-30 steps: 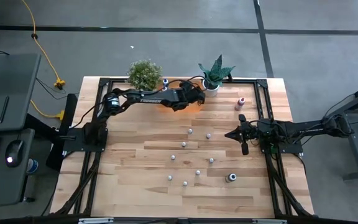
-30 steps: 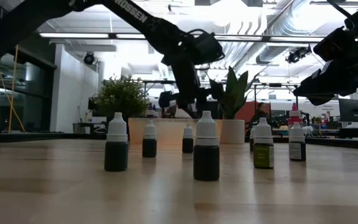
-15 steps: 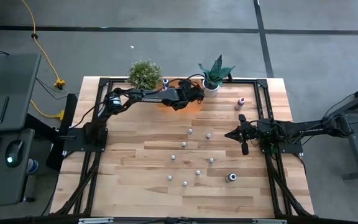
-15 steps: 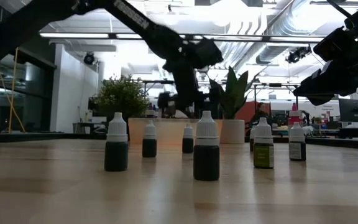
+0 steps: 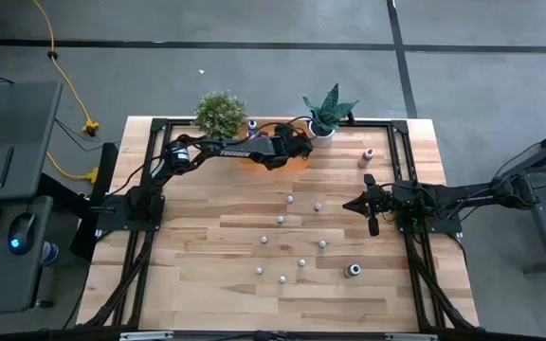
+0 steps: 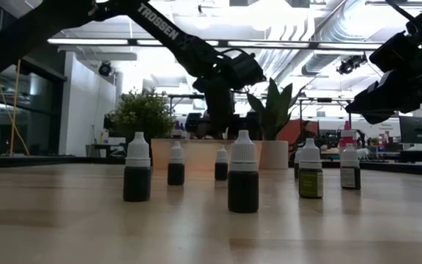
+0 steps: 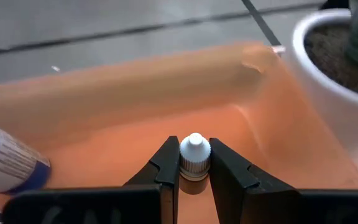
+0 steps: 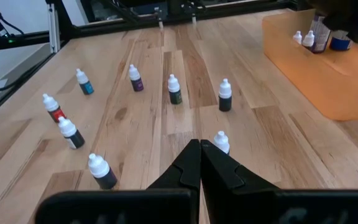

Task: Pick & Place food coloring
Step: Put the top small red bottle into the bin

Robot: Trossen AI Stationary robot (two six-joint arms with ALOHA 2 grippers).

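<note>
Right now the left claw (image 7: 194, 163) is clamped on a tiny food coloring bottle (image 7: 194, 155), its two dark fingers (image 7: 166, 165) pressed against the ribbed white cap, whose rounded tip pokes up between them. It holds the bottle over a smooth, translucent orange tray (image 7: 135, 93) at the far edge of the worktop (image 5: 207, 246), between a bushy potted plant (image 5: 221, 112) and a spiky-leaved one in a round white pot (image 5: 328, 114). A larger bottle with a blue and white label (image 7: 8, 165) stands in the tray beside the claw, and in the right wrist view more small white-capped bottles (image 8: 307, 38) stand in that tray.

The right claw (image 8: 199, 163) hangs clenched, fingers pressed together and holding nothing, above the worktop's right side. Just past its tips stands one dark bottle (image 8: 221, 142). More thumb-sized bottles (image 8: 174, 90) stand upright and scattered on the pale planks, each with a conical white cap and a dark or coloured body. A pink bottle (image 5: 368, 154) stands apart near the far right corner, and a darker, wider one (image 5: 352, 271) stands nearer the front.
</note>
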